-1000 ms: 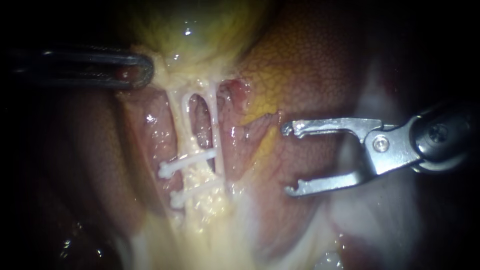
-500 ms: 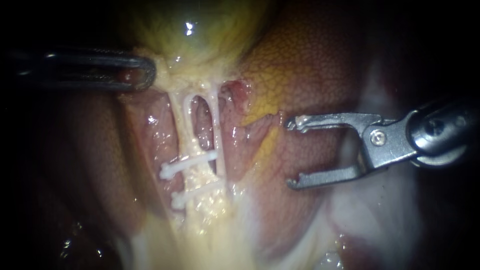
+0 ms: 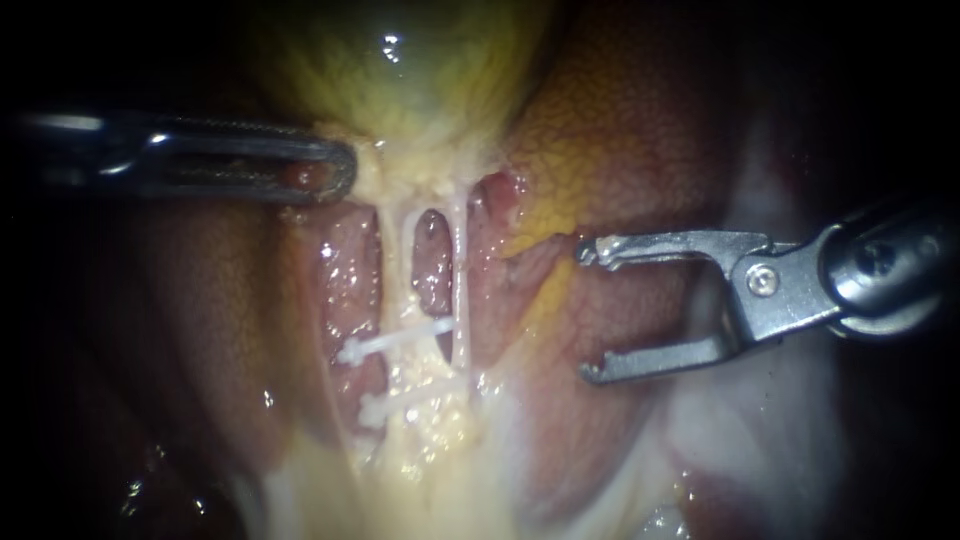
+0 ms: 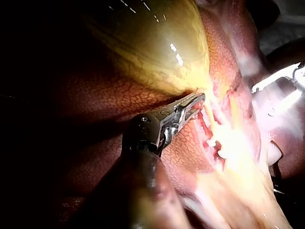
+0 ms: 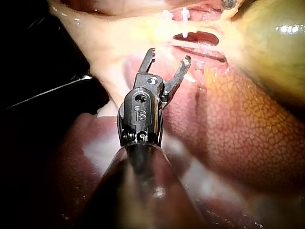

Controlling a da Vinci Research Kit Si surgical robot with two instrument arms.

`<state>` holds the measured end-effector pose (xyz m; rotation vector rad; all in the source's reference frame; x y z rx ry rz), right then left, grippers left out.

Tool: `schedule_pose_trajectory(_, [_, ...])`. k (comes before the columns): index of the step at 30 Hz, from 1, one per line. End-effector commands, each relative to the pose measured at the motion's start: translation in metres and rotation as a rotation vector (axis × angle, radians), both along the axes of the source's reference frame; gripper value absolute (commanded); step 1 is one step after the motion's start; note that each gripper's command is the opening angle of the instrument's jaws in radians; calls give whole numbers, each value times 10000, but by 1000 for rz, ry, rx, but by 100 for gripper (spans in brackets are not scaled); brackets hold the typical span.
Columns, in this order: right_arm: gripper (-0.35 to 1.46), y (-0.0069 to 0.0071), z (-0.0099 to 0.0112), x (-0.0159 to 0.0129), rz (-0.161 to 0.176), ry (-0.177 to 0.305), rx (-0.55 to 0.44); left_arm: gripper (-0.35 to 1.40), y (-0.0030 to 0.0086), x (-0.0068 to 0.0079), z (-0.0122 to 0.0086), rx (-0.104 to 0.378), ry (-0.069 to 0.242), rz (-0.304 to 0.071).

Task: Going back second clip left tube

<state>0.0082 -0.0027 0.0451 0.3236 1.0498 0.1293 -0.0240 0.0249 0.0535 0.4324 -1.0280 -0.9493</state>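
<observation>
We clamp the gallbladder (image 3: 400, 70) with the left instrument (image 3: 345, 170), and the right instrument (image 3: 583, 312), jaws open and empty, should next retreat from the clips (image 3: 395, 340).

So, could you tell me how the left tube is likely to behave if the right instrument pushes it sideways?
Probably floppy: the left tube is a thin pale strand, seemingly stretched only by the left instrument, shut on the gallbladder. Likely slippery, since the liver beside it glistens wet. Possibly fragile, being so thin.
</observation>
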Motion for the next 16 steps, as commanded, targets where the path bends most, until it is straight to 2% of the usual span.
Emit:
schedule_pose_trajectory(1, [48, 0, 0, 0, -1, 0, 0, -35, 0, -1, 1, 1, 3, 1])
schedule_pose_trajectory(16, [48, -1, 0, -2, 4, -2, 10, -35, 2, -2, 6, 0, 2, 2])
